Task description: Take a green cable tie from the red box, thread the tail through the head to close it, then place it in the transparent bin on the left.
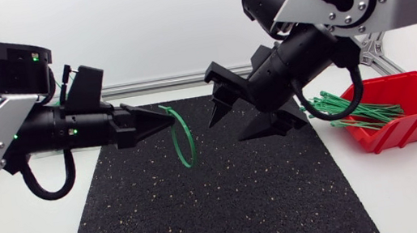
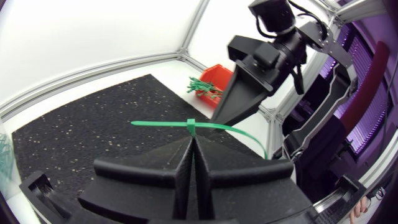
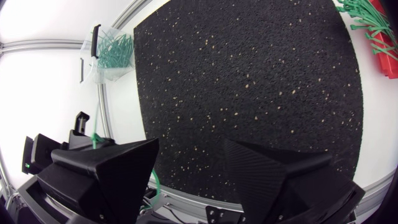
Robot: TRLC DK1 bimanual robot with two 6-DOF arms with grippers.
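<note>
My left gripper (image 1: 167, 122) is shut on a green cable tie (image 1: 181, 139) that hangs as a closed loop over the black mat. In the left wrist view the tie (image 2: 214, 126) crosses just ahead of the shut fingertips (image 2: 191, 140), its head at the grip. My right gripper (image 1: 228, 130) stands open just right of the loop, nothing between its fingers; its own view shows the wide gap (image 3: 191, 147). The red box (image 1: 412, 108) with loose green ties (image 1: 354, 108) sits at the right. The transparent bin (image 3: 107, 57) holds several green ties beyond the mat's left edge.
The black speckled mat (image 1: 220, 196) covers the middle of the white table. An aluminium frame rail (image 1: 163, 83) runs along the back edge. The red box (image 2: 213, 77) shows behind my right gripper (image 2: 239, 93) in the left wrist view.
</note>
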